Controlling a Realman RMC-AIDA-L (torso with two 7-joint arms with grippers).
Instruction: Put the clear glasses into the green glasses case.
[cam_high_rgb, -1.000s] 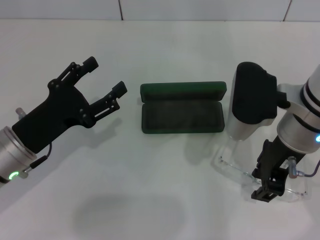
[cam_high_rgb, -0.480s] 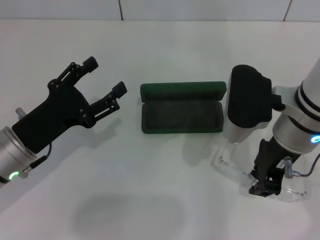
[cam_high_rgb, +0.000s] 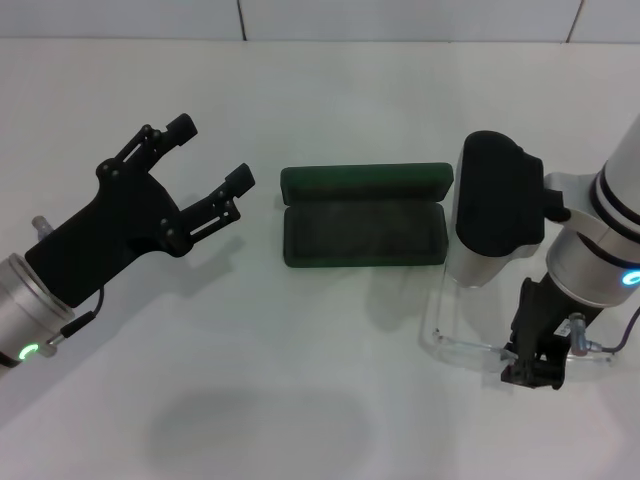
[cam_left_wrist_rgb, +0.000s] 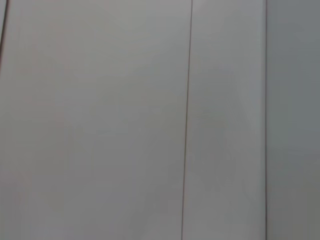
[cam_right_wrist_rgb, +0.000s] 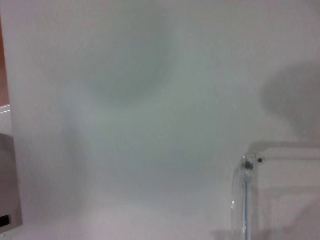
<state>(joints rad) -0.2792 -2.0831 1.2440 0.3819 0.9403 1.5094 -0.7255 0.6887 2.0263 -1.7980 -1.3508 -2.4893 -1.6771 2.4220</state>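
The green glasses case (cam_high_rgb: 365, 235) lies open at the table's middle, its lid folded back on the far side and its dark lining empty. The clear glasses (cam_high_rgb: 465, 345) are to its right, near the front; one thin arm points back toward the case. My right gripper (cam_high_rgb: 532, 372) points down and is shut on the glasses' front frame. In the right wrist view a clear hinge corner of the glasses (cam_right_wrist_rgb: 245, 200) shows over the white table. My left gripper (cam_high_rgb: 212, 151) hangs open to the left of the case, with nothing between its fingers.
The right arm's bulky black and silver wrist (cam_high_rgb: 497, 205) hangs just right of the case's end. The white table (cam_high_rgb: 330, 90) runs back to a tiled wall. The left wrist view shows only a pale surface with a seam (cam_left_wrist_rgb: 187, 120).
My right gripper has closed on the glasses. The glasses have swung from a slanted lie to squarer with the case. The left arm has not moved.
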